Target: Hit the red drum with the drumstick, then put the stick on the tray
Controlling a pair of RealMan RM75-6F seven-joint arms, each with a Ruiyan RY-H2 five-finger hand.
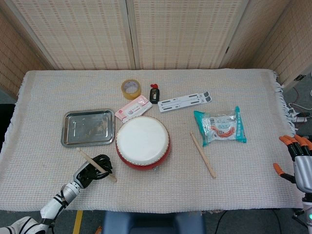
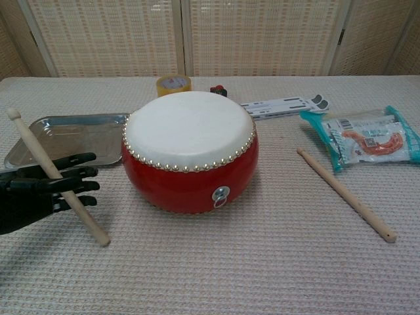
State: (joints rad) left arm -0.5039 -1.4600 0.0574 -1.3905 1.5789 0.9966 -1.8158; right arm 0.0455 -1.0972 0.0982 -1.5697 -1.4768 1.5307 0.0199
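The red drum (image 1: 143, 143) (image 2: 190, 149) with a white skin stands in the middle of the cloth. My black left hand (image 1: 91, 167) (image 2: 41, 191) grips a wooden drumstick (image 1: 97, 164) (image 2: 56, 176) just left of the drum, its shaft slanting from upper left to lower right with the lower end near the cloth. The steel tray (image 1: 88, 127) (image 2: 65, 136) lies behind that hand, left of the drum. A second drumstick (image 1: 202, 154) (image 2: 346, 194) lies loose on the cloth right of the drum. My right hand (image 1: 300, 162), with orange fingertips, hangs off the table's right edge, fingers apart and holding nothing.
Behind the drum are a tape roll (image 1: 131, 88) (image 2: 173, 84), a pink packet (image 1: 132, 108), a small black and red item (image 1: 154, 93) and a white flat strip (image 1: 185, 101) (image 2: 285, 105). A teal snack bag (image 1: 221, 126) (image 2: 364, 136) lies at the right.
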